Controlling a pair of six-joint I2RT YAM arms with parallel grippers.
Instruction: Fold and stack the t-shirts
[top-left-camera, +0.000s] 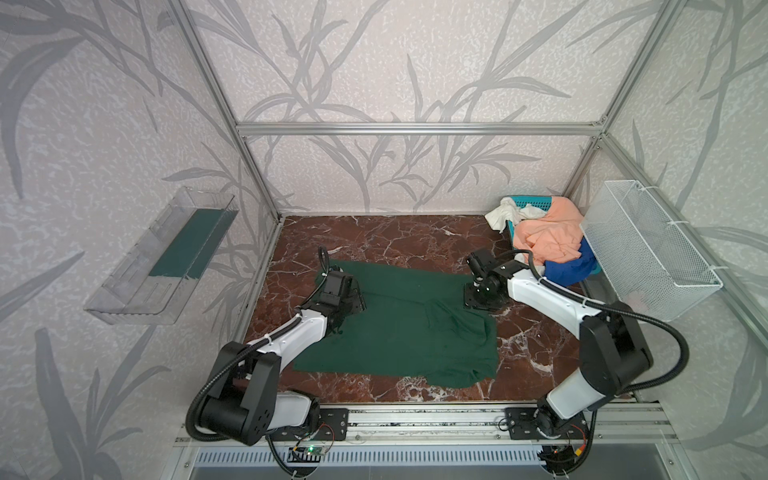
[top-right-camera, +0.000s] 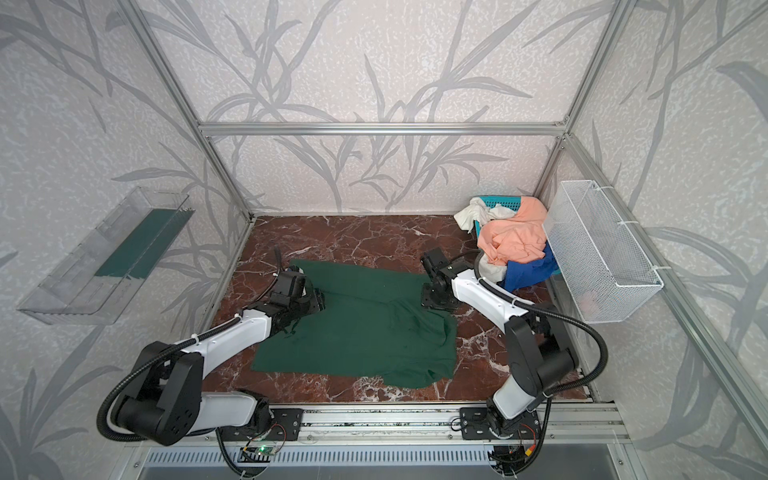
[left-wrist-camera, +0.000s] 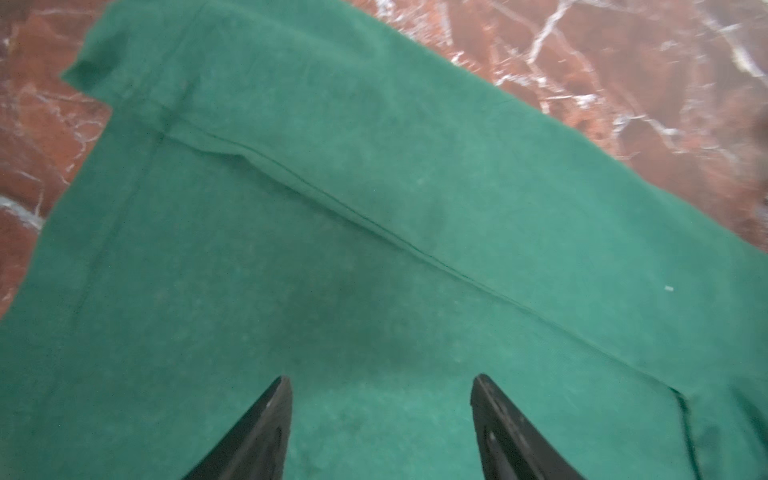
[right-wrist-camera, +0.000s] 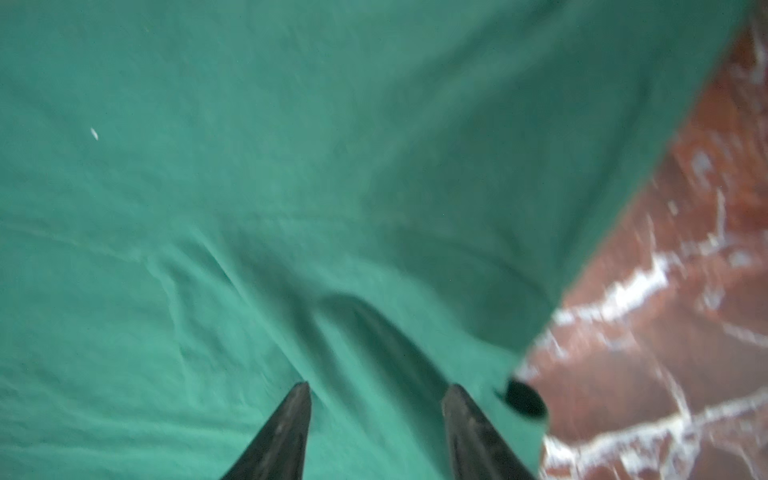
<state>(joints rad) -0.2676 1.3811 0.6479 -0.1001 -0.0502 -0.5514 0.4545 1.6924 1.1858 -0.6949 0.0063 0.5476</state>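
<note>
T-shirts on show: the large dark forest-green cloth t-shirt (top-left-camera: 395, 328) lies spread on the red-brown marble worktop (top-left-camera: 374, 237), dead centre, where both arms can reach it. The left tool (left-wrist-camera: 380, 380) hovers over its left side, jaws apart, nothing between them. The right tool (right-wrist-camera: 376, 386) hangs over the far right corner, jaws apart too, with a loose ridge of cloth beneath, not pinched. 2 tools on opposite sides reads to me as setting up a fold.

Its long axis looks side to side across the worktop, a judgement from a slanted view. The bottom hem (left-wrist-camera: 83, 70) shows by the left tool, the near right part is rumpled, and I cannot see the collar.

A peach-orange t-shirt (top-left-camera: 548, 237), a royal blue t-shirt (top-left-camera: 569, 268) and a white t-shirt (top-left-camera: 505, 212) lie heaped in the teal slotted plastic basket (top-left-camera: 532, 203), far right corner.
</note>
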